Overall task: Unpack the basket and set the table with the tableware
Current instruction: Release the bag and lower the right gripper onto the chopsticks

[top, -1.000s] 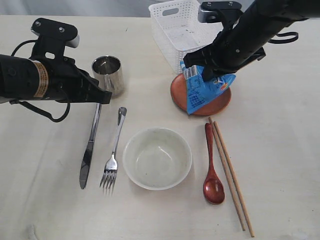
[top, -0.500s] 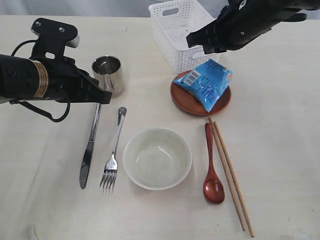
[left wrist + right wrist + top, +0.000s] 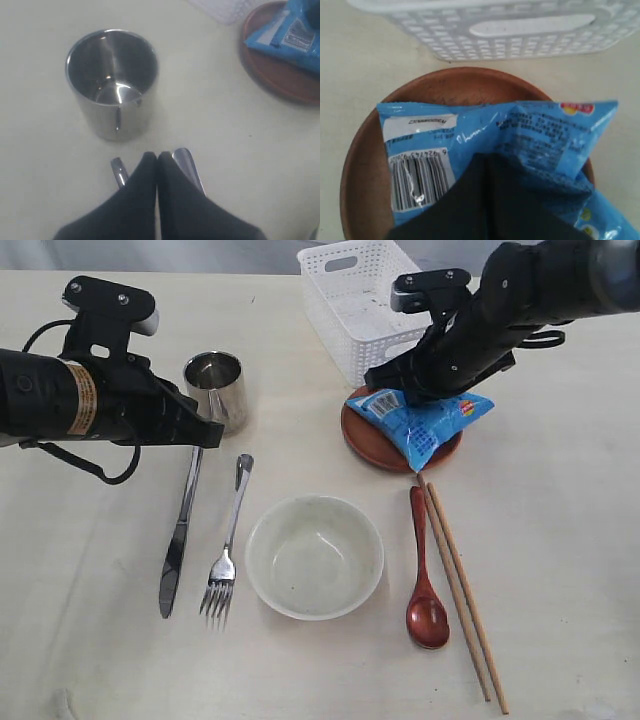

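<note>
The white basket (image 3: 355, 300) stands at the back of the table (image 3: 560, 560). In front of it a blue snack packet (image 3: 425, 420) lies across the brown plate (image 3: 362, 443). My right gripper (image 3: 395, 390) is shut, its tips (image 3: 487, 159) resting on the packet (image 3: 470, 135) with nothing seen between them. The cream bowl (image 3: 300, 575) sits at the centre, with the knife (image 3: 177, 540) and fork (image 3: 228, 550) to its left and the spoon (image 3: 424, 580) and chopsticks (image 3: 460, 580) to its right. My left gripper (image 3: 212, 432) is shut and empty just above the knife handle (image 3: 189, 167), beside the steel cup (image 3: 216, 390).
The basket's perforated wall (image 3: 520, 25) stands close behind the plate (image 3: 365, 165). The left arm's black body lies over the table's left side. Bare tabletop shows along the front edge and at the far right.
The right gripper let go of the packet over the plate, drew back towards the basket, then came down shut onto it. The packet has shifted right. The left arm has not moved.
</note>
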Motion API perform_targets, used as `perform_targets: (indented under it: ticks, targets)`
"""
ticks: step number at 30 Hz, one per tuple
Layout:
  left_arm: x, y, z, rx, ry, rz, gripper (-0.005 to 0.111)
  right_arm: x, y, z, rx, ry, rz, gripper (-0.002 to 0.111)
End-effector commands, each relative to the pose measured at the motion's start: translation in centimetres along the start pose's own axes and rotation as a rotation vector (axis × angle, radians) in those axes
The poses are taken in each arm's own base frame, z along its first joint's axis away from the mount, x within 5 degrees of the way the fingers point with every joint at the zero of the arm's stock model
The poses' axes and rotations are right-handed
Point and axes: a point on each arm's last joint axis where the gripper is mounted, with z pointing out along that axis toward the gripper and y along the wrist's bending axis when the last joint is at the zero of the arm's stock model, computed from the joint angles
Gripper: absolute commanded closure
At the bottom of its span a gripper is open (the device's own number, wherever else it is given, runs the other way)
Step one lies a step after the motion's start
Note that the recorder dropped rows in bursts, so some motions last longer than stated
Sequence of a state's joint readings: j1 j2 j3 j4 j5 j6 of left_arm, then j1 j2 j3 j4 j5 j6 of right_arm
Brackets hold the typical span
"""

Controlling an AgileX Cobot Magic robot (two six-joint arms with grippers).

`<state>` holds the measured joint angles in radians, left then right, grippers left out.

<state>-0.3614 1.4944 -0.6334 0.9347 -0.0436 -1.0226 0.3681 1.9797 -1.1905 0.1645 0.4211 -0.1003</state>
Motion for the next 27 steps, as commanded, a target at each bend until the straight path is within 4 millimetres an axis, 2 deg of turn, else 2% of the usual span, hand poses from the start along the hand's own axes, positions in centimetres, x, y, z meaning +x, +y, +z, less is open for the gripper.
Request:
perform_targets:
  ticks: [1, 4, 8, 12, 14, 18, 22, 27]
  targets:
    - [-0.3, 0.0, -0.1, 0.005, -0.015, -0.011, 0.107, 0.4, 0.0, 0.4, -0.008, 0.020, 0.035, 0.109]
    - [-0.3, 0.0, -0.1, 0.006, -0.015, -0.011, 0.107, -0.5, 0.2, -2.0, -0.013, -0.037, 0.030, 0.109]
    - [-0.3, 0.0, -0.1, 0.006, -0.015, -0.011, 0.107, -1.2, 0.6, -7.1, -0.025, -0.083, 0.000, 0.109]
    - [-0.3, 0.0, -0.1, 0.006, -0.015, -0.011, 0.107, -0.3, 0.8, -12.1, -0.010, -0.033, -0.052, 0.109]
    - [-0.3, 0.0, -0.1, 0.008, -0.016, -0.011, 0.107, 0.4, 0.9, -13.6, -0.005, 0.014, -0.039, 0.109]
    - [-0.3, 0.0, -0.1, 0.008, -0.016, -0.011, 0.107, 2.5, 0.9, -13.8, -0.013, 0.161, -0.022, 0.109]
    - [-0.3, 0.0, -0.1, 0.006, -0.015, -0.011, 0.107, 6.3, 1.1, -11.5, -0.023, 0.303, -0.009, 0.109]
    - [-0.3, 0.0, -0.1, 0.006, -0.015, -0.011, 0.107, 9.9, 2.5, -9.0, -0.048, 0.311, -0.026, 0.108]
